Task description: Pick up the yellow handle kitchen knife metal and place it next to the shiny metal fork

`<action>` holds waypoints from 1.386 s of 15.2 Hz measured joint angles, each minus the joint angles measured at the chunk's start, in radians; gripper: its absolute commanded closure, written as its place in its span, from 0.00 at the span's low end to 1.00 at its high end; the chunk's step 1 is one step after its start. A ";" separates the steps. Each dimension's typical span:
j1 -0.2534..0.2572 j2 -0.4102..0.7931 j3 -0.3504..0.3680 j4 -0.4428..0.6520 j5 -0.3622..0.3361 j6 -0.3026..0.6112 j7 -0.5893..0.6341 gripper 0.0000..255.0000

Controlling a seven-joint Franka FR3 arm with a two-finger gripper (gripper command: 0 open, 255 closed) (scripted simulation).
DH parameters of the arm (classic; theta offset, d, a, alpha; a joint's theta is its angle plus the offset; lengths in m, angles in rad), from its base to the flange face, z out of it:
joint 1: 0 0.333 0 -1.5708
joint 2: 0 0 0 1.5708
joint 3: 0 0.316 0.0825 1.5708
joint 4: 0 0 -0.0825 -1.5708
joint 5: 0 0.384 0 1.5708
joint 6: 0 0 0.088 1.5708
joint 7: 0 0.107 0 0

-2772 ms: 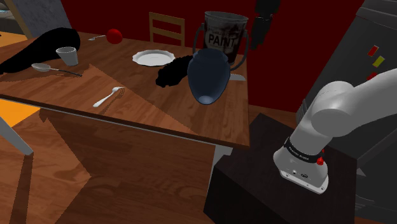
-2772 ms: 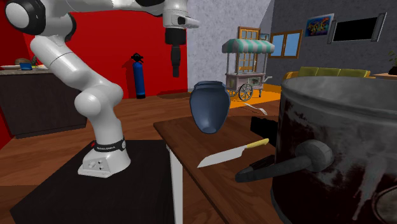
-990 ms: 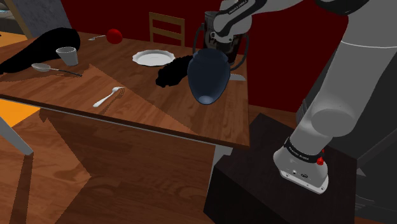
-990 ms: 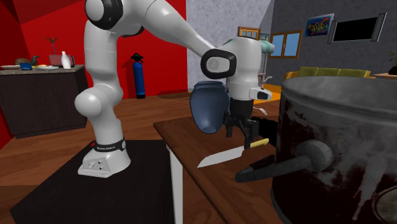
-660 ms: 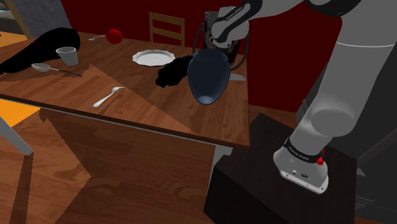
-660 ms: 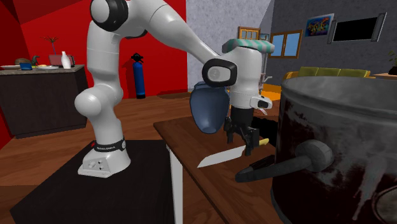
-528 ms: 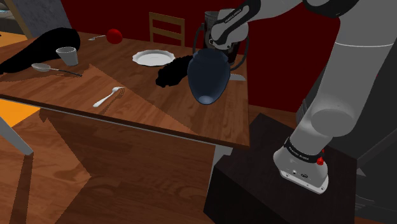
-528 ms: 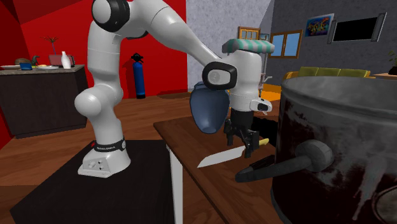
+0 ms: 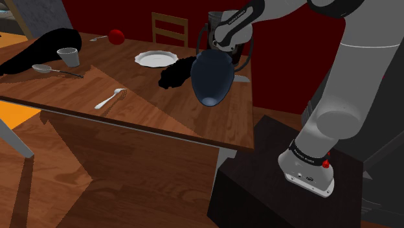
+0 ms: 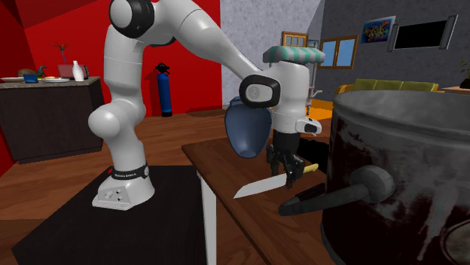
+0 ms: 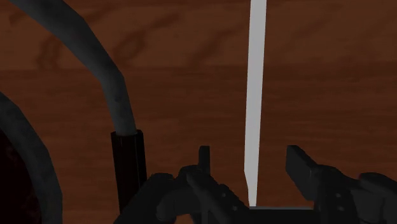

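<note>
Wooden counter (image 10: 223, 161) carries the knife (image 10: 261, 186), which lies flat with its grey blade tip toward the counter edge nearest the stand and its yellow handle (image 10: 309, 169) pointing away. End effector (image 10: 287, 179) stands vertically over the junction of blade and handle. In the wrist view its fingers (image 11: 299, 167) stand apart, with the blade between them and a gap on each side; nothing is gripped. Dark blue vase (image 10: 247, 134) stands just behind the end effector. Large grey bucket (image 10: 399, 150) stands beside the knife, its bail (image 11: 119, 102) near the blade. White plate (image 9: 156, 58) and cup (image 9: 68, 56) sit farther across.
</note>
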 measured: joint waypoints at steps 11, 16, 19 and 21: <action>0.002 -0.010 -0.001 0.007 -0.005 -0.016 0.004 1.00; 0.005 -0.044 -0.005 0.028 -0.020 -0.070 0.013 1.00; 0.006 -0.064 -0.007 0.049 -0.029 -0.109 0.017 1.00; 0.007 -0.074 -0.008 0.062 -0.033 -0.131 0.020 1.00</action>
